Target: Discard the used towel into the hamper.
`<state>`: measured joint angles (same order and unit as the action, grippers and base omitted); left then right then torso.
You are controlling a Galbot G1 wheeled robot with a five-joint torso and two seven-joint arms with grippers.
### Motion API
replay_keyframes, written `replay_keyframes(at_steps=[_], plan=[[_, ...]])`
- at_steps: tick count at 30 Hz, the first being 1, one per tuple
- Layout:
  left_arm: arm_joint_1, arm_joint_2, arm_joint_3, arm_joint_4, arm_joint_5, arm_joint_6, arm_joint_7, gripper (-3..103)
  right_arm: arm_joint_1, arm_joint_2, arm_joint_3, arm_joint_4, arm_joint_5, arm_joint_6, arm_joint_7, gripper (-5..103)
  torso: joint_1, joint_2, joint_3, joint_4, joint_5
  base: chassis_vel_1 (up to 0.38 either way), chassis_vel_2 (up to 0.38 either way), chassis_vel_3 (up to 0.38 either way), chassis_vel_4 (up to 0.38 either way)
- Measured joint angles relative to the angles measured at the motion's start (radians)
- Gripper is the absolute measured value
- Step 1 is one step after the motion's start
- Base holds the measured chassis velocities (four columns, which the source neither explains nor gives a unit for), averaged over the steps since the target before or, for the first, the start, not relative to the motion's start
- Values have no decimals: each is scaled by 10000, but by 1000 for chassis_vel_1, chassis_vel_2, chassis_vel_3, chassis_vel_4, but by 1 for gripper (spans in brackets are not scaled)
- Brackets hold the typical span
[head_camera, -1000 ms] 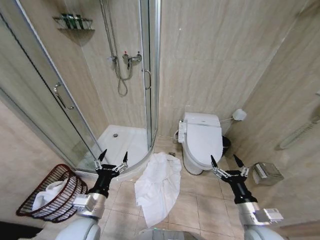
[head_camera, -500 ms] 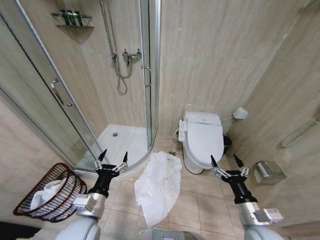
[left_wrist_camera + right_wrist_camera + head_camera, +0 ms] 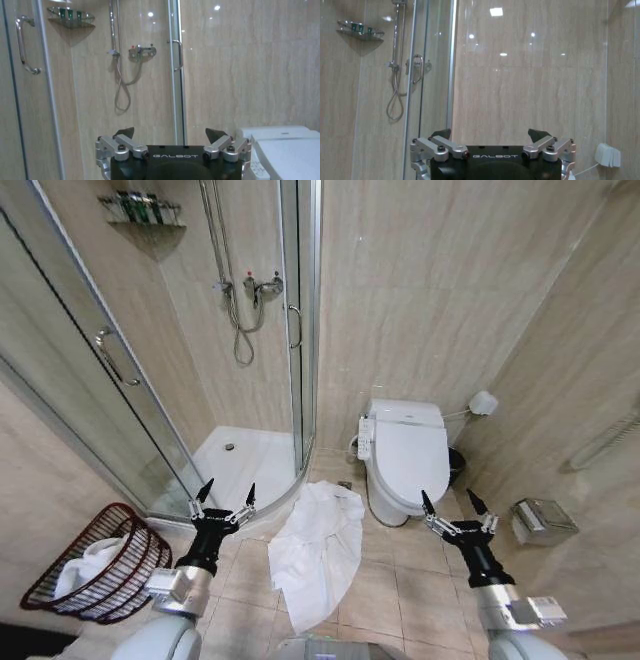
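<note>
Towel: a white towel (image 3: 318, 550) lies crumpled and spread on the tiled floor (image 3: 400, 590), between the two arms in the head view, its far end just before the curved shower threshold and near the foot of the toilet (image 3: 404, 455).
Hamper: the dark red-brown wire hamper (image 3: 95, 565) sits on the floor at the robot's left, beside the glass shower enclosure (image 3: 150, 410), tilted toward its open side; white cloth (image 3: 85, 565) already lies inside it. It is well apart from the towel on the floor.
Left gripper: the left gripper (image 3: 225, 498) is held up above the floor, between hamper and towel, fingers spread wide, holding nothing. In the left wrist view the left gripper (image 3: 170, 135) points at the shower wall with both fingertips apart.
Right gripper: the right gripper (image 3: 447, 506) is raised at the robot's right, just beside the toilet, jaws open and empty. In the right wrist view the right gripper (image 3: 490, 134) faces the beige wall tiles.
Surroundings: a small bin (image 3: 454, 468) stands beside the toilet; a metal paper holder (image 3: 541, 520) hangs on the right wall.
</note>
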<state>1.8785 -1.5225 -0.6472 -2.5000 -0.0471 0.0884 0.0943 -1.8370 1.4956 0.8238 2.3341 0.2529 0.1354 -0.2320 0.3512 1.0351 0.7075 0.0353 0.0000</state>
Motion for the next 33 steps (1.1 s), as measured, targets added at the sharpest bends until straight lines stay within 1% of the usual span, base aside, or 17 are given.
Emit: replay_keyframes(at_steps=[4,13,14,33], plan=[[0,0,0,0,0,0,0,93,0,0,0,0,0,0,0,100,-55,-120,-66,0,0,0,0,0,0],[0,0,0,0,0,0,0,93,0,0,0,0,0,0,0,100,-281,-616,-332,0,0,0,0,0,0],[0,0,0,0,0,0,0,93,0,0,0,0,0,0,0,100,-281,-616,-332,0,0,0,0,0,0],[0,0,0,0,0,0,0,93,0,0,0,0,0,0,0,100,-684,-1525,-840,0,0,0,0,0,0]])
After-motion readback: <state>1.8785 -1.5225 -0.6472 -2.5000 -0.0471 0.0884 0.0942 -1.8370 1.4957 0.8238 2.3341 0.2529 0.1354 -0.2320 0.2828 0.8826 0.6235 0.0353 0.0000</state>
